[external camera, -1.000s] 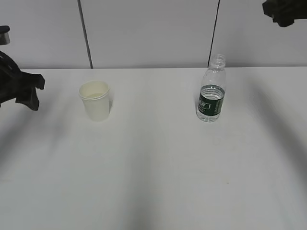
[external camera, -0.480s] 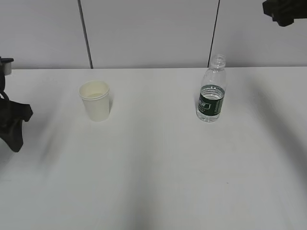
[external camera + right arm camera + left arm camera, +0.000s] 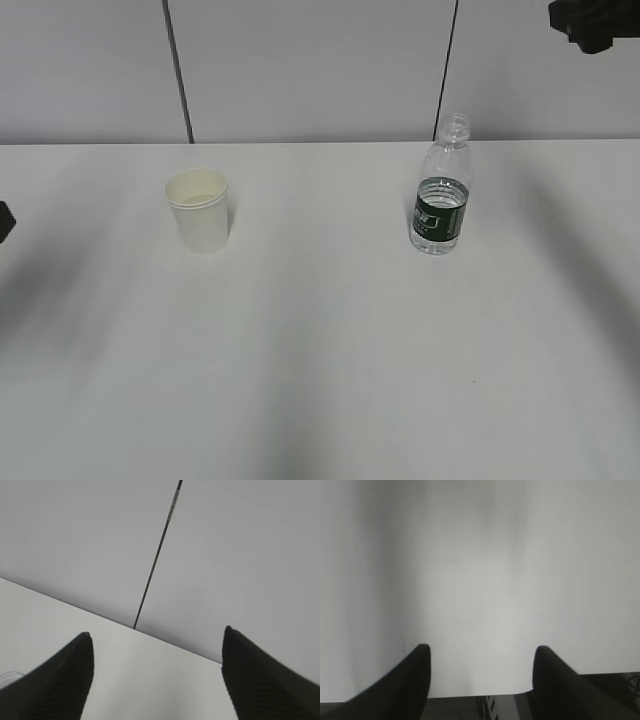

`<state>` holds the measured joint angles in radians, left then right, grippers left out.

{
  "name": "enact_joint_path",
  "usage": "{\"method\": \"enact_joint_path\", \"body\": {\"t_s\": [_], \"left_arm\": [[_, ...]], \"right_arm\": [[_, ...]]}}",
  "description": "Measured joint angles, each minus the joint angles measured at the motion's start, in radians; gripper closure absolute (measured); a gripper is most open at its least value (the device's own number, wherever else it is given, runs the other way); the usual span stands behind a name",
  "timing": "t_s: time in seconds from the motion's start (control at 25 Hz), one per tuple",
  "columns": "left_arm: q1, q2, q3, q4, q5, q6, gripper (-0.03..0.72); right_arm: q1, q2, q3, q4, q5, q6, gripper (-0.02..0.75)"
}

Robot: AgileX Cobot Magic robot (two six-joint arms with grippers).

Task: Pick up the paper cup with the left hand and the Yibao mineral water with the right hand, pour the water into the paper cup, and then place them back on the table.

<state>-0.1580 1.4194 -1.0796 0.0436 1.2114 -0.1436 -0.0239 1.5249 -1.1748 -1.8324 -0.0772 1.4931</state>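
The paper cup (image 3: 201, 210) stands upright on the table (image 3: 320, 350), left of centre, white with a cream inside. The Yibao mineral water (image 3: 440, 195) stands upright to the right, capless, with a dark green label. Only a black sliver of the left hand (image 3: 4, 220) shows at the left edge of the exterior view, far from the cup. In its wrist view my left gripper (image 3: 482, 650) is open over bare tabletop near the table's edge. The right hand (image 3: 597, 20) hangs high at the top right. My right gripper (image 3: 157, 630) is open and empty, facing the wall.
A grey panelled wall (image 3: 310, 70) with dark vertical seams rises behind the table. The table's near edge (image 3: 470, 694) shows in the left wrist view, with dark floor below it.
The left arm has slid left, almost out of the exterior view, and its jaws have narrowed somewhat. Cup, bottle and right arm have not moved.
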Motion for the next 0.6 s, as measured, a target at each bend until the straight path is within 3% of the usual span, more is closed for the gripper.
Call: {"method": "enact_joint_path", "body": {"t_s": [0.6], "left_arm": [[0.0,-0.542,0.277,-0.003,0.024,0.0,0.318]], "right_arm": [[0.0,0.0,0.0,0.0,0.002,0.072,0.152]]}}
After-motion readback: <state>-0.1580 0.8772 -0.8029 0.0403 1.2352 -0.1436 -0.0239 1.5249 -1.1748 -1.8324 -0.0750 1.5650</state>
